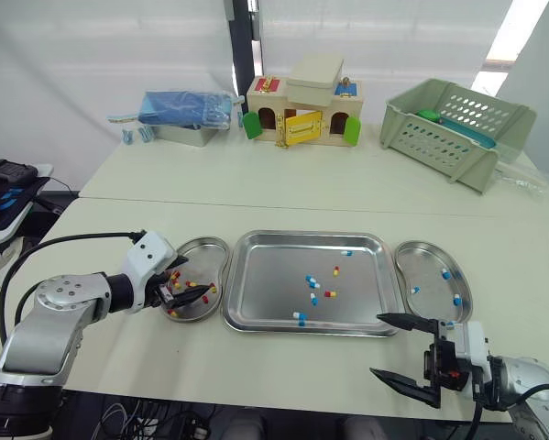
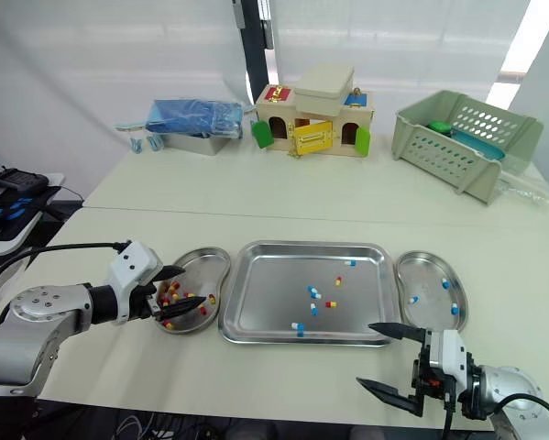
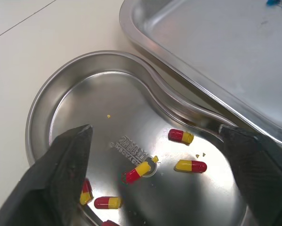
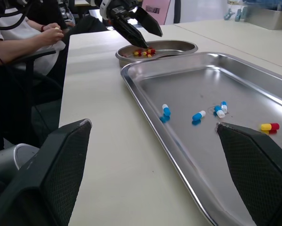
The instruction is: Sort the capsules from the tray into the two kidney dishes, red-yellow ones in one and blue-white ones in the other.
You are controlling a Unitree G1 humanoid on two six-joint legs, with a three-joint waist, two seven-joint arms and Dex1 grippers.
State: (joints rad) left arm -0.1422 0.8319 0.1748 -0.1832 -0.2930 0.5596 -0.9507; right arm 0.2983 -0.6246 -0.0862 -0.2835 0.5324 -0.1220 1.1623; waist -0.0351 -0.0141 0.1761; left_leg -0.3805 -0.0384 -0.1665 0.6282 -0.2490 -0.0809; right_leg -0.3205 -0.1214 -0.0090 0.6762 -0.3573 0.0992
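Standing nearest the front edge of the cream table (image 1: 256, 197), the right gripper (image 1: 378, 345) has its two black fingers spread wide and empty, just short of the near right corner of the rectangular stainless-steel tray (image 1: 306, 235). The left gripper (image 3: 155, 129) hangs low over the left steel kidney dish (image 1: 203, 246), fingers apart and holding nothing, with several red-yellow capsules (image 3: 184, 136) lying beneath it. This is judged to be the end of a deposit. The next move calls for a return to the tray, where two red-yellow capsules and five blue-white capsules (image 1: 310, 280) remain scattered. They are small and lie flat on slick metal, so a precise pinch is required. The right steel kidney dish (image 1: 428, 261) holds three blue-white ones. Nothing obstructs either route except the raised tray rim. Well beyond, along the far edge, stand a blue-covered metal box (image 1: 187, 110), a wooden toy house (image 1: 306, 105) and a pale green perforated plastic basket (image 1: 457, 128), all clear of the work.
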